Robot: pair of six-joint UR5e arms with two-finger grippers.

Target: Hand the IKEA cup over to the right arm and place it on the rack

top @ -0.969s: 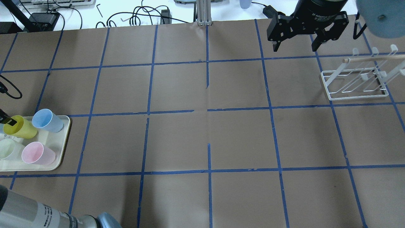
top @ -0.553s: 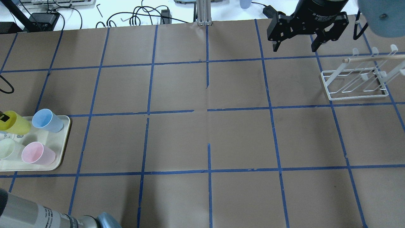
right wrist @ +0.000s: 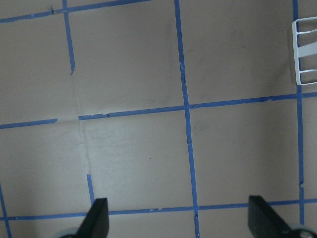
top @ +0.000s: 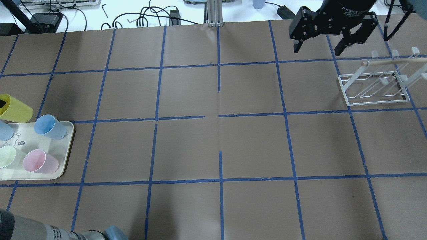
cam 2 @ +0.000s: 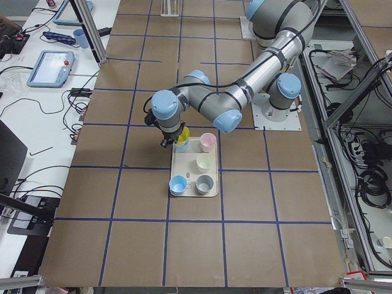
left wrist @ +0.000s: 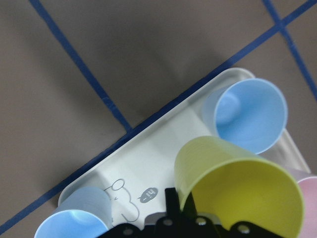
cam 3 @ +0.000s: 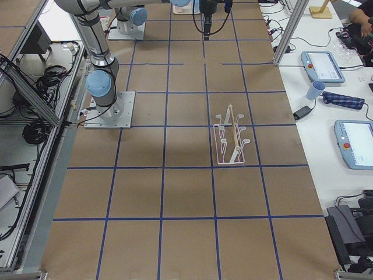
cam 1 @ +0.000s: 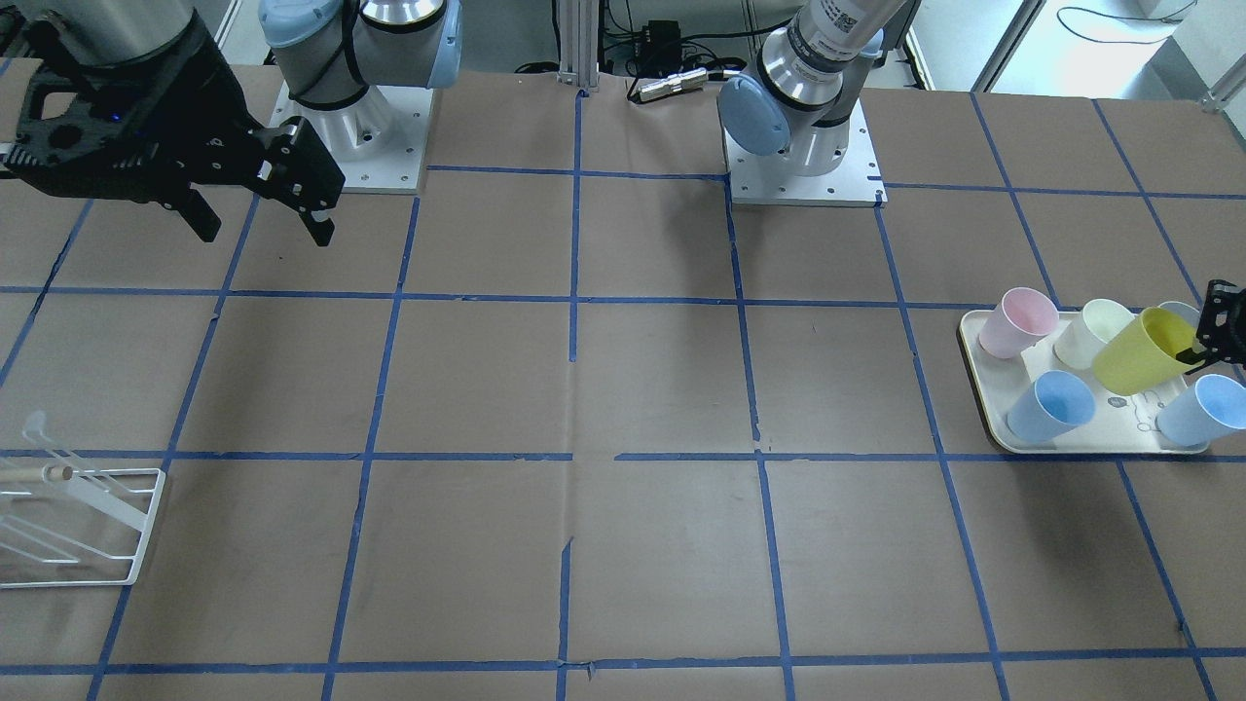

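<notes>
Lifted off the tray (top: 64,147), IKEA cup (top: 16,109) is clamped by left gripper (left wrist: 179,210); right gripper (top: 317,50), labelled "2F Adaptive", gapes.

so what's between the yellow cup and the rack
Nothing: the overhead view shows only brown paper with blue tape lines from the yellow cup to the rack.

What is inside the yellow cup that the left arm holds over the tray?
The left gripper has one of its jaws inside the rim of the IKEA cup, pinching the wall. The inner bottom is hidden, so other contents cannot be seen.
</notes>
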